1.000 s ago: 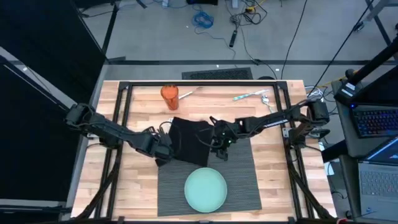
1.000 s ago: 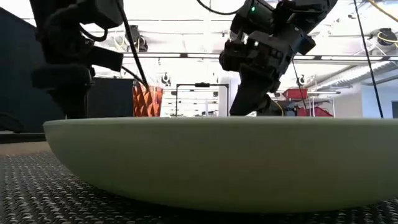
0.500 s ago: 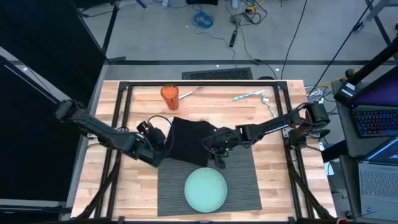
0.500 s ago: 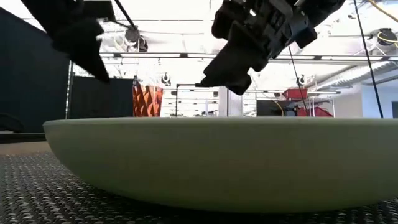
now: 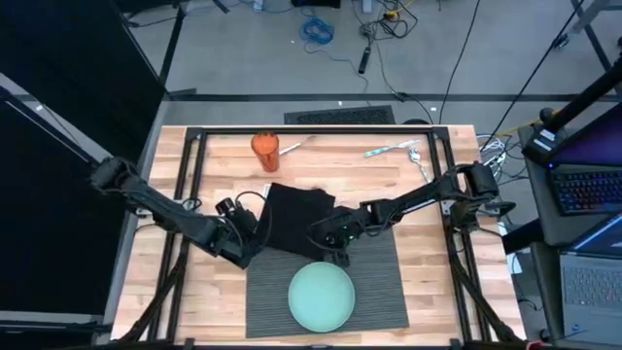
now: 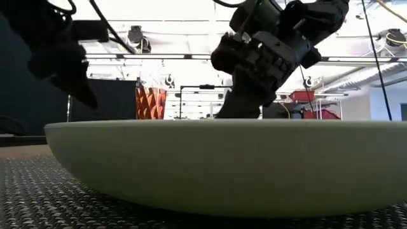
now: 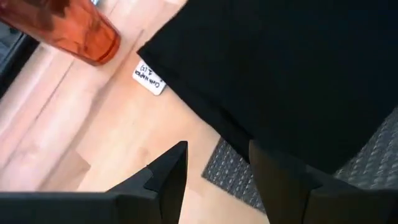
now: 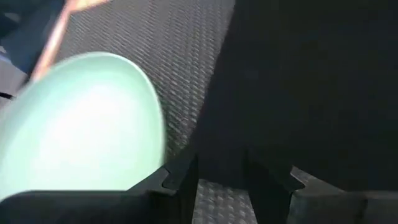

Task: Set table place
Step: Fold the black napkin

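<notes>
low view: plate [image 6: 216,165] hides placemat | left tool [image 7: 214,171] narrowly parted | right tool [image 8: 219,171] narrowly parted over napkin [image 8: 311,81]

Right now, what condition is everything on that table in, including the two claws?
placemat: flat on the table.
plate: upright, empty, on the placemat's near half.
black napkin: lies partly over the placemat's far left corner.
orange cup: standing at the far side.
left gripper: open, at the napkin's edge.
right gripper: open, low over the napkin.
</notes>
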Available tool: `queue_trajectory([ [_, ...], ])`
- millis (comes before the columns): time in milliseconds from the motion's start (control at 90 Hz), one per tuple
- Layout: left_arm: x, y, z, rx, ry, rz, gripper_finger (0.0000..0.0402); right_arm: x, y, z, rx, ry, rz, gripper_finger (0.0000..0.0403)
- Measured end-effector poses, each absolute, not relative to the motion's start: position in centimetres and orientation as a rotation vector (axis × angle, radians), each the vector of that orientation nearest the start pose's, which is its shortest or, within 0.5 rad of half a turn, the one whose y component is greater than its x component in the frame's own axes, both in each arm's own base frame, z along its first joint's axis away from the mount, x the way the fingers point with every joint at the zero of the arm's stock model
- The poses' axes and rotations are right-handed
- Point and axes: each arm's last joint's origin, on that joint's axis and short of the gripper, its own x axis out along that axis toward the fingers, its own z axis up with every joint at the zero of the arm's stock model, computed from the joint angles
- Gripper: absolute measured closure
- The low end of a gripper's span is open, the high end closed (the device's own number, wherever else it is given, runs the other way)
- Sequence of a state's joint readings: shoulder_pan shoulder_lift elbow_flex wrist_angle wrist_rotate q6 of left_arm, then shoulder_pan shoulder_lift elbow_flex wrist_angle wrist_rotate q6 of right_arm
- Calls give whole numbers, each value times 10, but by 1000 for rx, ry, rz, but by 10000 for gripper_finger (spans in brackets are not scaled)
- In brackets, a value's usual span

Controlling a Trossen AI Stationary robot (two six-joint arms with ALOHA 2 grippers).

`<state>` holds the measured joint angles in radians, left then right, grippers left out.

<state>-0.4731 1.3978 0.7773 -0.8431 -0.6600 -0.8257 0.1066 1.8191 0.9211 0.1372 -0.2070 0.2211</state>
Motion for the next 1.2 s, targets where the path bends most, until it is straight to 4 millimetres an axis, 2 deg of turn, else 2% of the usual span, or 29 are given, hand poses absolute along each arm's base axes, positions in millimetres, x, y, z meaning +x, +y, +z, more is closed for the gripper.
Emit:
queue_trajectory([
  [156,208,-85,162,287,1139,560,244,345,41,132,91,871,168,296],
  [233,211,-87,156,355,1175,532,244,343,43,130,-20,888,204,294],
  [500,214,-88,145,431,1219,505,244,337,55,127,-340,909,307,270],
  [722,217,-89,142,472,1219,477,244,341,56,130,-395,862,263,249],
  [1200,233,-77,142,416,1171,476,244,343,61,133,-364,817,268,248],
])
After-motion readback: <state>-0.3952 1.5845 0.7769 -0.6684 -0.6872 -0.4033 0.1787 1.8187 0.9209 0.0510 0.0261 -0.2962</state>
